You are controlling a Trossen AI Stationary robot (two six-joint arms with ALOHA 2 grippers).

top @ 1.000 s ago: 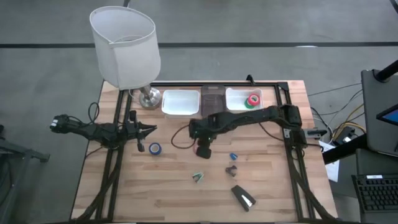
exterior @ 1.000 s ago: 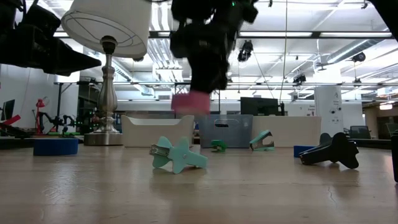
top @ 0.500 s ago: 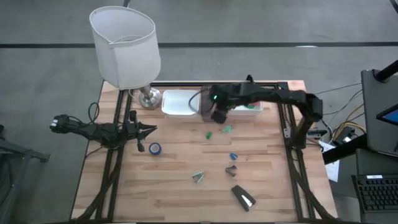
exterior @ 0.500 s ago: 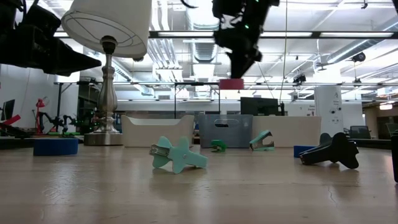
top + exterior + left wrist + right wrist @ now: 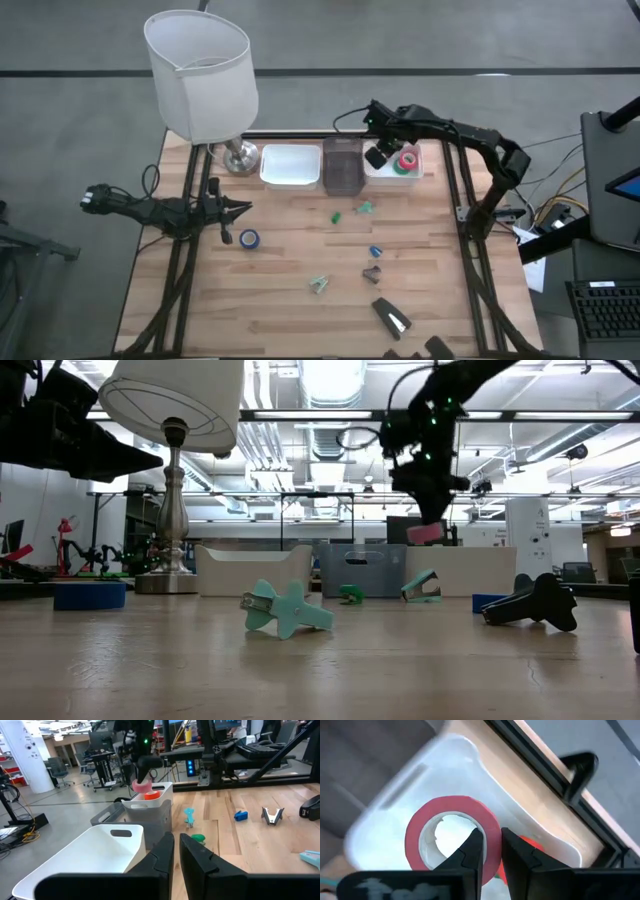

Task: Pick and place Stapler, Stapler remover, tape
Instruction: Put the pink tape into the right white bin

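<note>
My right gripper (image 5: pixel 378 157) hangs over the right white bin (image 5: pixel 395 174) at the table's far edge, shut on a pink tape roll (image 5: pixel 420 837), which also shows in the low view (image 5: pixel 425 532). A red and a green roll (image 5: pixel 407 160) lie in that bin. A blue tape roll (image 5: pixel 249 238) lies flat on the table near my left gripper (image 5: pixel 243 208), which is shut and waits at the table's left. The black stapler (image 5: pixel 391 317) lies near the near edge. Several small staple removers (image 5: pixel 319 285) are scattered mid-table. My right gripper pinches the pink roll's ring wall (image 5: pixel 492 827), one finger (image 5: pixel 472 847) inside the hole and the other outside. The fingers come from above, pointing down. The roll is lifted clear and hangs tilted below them, over the white bin.
A white bin (image 5: pixel 290 166) and a grey bin (image 5: pixel 342 166) stand left of the right bin along the far edge. A lamp (image 5: pixel 200 75) stands at the far left corner. Black frame rails run along the table's sides and far edge.
My right gripper has carried the pink roll up from the table's middle, toward the far edge and to the right, and now holds it over the right white bin, lower than half a second ago. The roll stayed in the hold throughout.
</note>
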